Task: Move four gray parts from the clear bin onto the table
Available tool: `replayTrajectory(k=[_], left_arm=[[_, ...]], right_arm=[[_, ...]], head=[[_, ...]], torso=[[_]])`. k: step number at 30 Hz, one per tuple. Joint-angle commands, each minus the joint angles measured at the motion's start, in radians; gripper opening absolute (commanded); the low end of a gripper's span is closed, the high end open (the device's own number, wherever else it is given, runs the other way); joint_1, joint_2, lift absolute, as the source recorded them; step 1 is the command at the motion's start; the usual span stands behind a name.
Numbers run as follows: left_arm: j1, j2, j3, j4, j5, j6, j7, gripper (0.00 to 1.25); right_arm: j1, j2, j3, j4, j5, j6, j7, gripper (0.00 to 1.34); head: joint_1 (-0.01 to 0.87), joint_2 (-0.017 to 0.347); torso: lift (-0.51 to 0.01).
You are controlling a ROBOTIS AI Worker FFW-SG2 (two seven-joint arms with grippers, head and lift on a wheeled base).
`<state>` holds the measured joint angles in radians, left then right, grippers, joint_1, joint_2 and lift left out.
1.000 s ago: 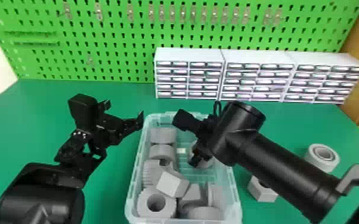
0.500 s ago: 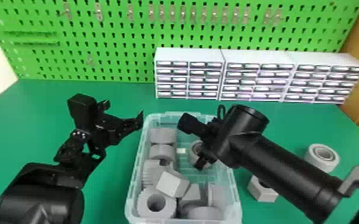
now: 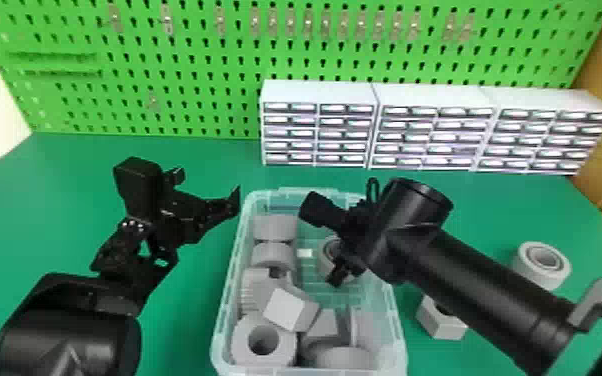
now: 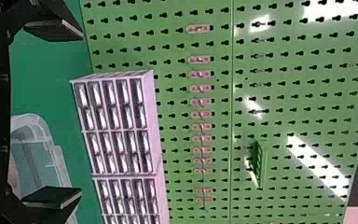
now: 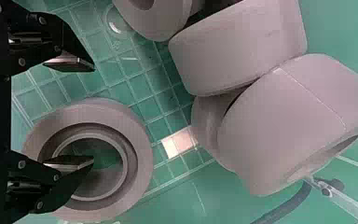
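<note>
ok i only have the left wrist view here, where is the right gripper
Observer: The right gripper is over the clear bin.
Operator: open or shut
Observer: Open. Its fingers stand well apart, with one of them overlapping the opening of a gray ring in the right wrist view.
Operator: any gray parts out on the table
Observer: Yes, two on the table to the right of the bin: a round one and a hexagonal one.

Smooth matt gray parts (image 5: 242,46) — glossy plastic bin (image 3: 396,325)
</note>
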<state>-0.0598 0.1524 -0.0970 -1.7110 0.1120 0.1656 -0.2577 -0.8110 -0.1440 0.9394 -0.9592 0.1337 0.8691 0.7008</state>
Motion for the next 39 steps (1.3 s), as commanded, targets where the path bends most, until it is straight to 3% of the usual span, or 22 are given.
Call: replayTrajectory(k=[1,10,13,23,32,39], left_arm=[[0.000,-0.001,-0.001,0.002,0.000,0.000,0.000,1.14],[-0.002,-0.001,-0.006,0.007,-0.002,0.000,0.000,1.14],[-0.002,-0.001,-0.006,0.007,-0.002,0.000,0.000,1.14],[0.000,-0.001,-0.004,0.007,0.000,0.000,0.000,1.14],[0.005,-0.001,-0.001,0.007,0.003,0.000,-0.002,1.14],[0.009,-0.001,0.002,0.007,0.005,0.000,-0.005,1.14]], right_arm=[[0.001,0.000,0.005,0.005,0.000,-0.007,-0.003,0.78],[0.001,-0.005,0.012,0.010,-0.008,-0.013,-0.020,0.77],[0.001,-0.003,0.016,0.010,-0.008,-0.012,-0.020,0.72],[0.006,-0.003,0.045,0.004,0.021,-0.018,-0.023,0.24],[0.010,-0.003,0.025,-0.015,0.041,-0.025,-0.021,0.23],[0.016,-0.005,-0.027,-0.122,0.136,0.019,-0.021,0.23]], head=[[0.678,0.034],[0.678,0.034],[0.678,0.034],[0.678,0.034],[0.678,0.034],[0.678,0.034]], torso=[[-0.050],[-0.050],[-0.050],[-0.050],[-0.050],[-0.050]])
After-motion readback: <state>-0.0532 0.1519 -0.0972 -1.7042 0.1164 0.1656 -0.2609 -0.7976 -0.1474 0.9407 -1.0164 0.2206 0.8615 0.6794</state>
